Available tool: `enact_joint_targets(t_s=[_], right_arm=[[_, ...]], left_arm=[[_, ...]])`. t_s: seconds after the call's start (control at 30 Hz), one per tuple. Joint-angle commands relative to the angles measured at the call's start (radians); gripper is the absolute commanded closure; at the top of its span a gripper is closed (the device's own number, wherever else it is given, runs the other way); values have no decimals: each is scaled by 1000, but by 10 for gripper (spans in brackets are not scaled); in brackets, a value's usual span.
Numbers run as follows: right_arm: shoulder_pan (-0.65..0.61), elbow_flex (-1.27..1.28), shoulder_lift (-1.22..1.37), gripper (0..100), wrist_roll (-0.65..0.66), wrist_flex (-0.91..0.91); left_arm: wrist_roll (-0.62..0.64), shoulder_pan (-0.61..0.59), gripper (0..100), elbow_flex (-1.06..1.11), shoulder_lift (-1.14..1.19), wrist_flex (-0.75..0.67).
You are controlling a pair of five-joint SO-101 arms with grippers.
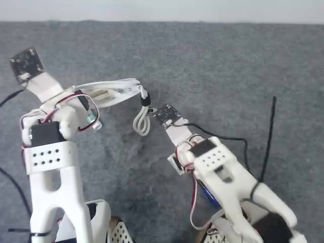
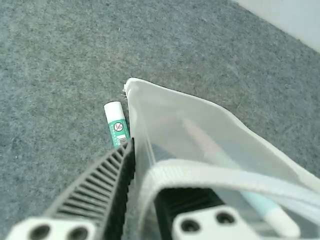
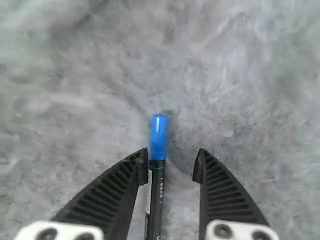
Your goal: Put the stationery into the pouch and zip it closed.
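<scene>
- Your table cover (image 1: 228,66) is grey, felt-like cloth, matt and fuzzy.
- The pouch (image 2: 200,130) looks like frosted see-through plastic, smooth, with a woven white band along its rim.
- The glue stick (image 2: 116,124) is smooth white plastic with a green label.
- The pen (image 3: 159,137) has a glossy blue plastic cap and a black barrel.
- Your right gripper (image 3: 172,152) has matt black ribbed fingers (image 3: 125,185).
- The arm shells (image 1: 50,167) at 7 and 5 o'clock in the high view are matt white plastic.

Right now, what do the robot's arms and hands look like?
Both the left arm and right arm are white plastic shells with rows of small holes, black motor blocks and red, white and black wires. The left hand and right hand have black ribbed fingers on white bases with screw holes.
</scene>
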Motion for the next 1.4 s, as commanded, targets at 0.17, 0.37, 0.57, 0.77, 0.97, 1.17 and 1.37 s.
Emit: enact_joint_targets(t_s=[0.17,0.37,0.57,0.77,0.97,1.17,1.37], right_arm=[[12,-120,160,846,-5,-21],[8,-129,209,853,-2,-21],[-22,-126,134,993,-2,-13],[-28,-106,50,992,-5,13],[-81,-107,-64,992,-8,96],[-154,-107,-194,992,-8,211],[-150,-106,-326,992,-9,225]], left_arm=[[11,-2,988,-8,-8,-34],[11,-2,988,-8,-8,-34],[11,-3,988,-8,-9,-34],[11,-3,988,-8,-9,-34],[11,-3,988,-8,-9,-34],[11,-2,988,-8,-11,-34],[11,-2,988,-8,-12,-34]])
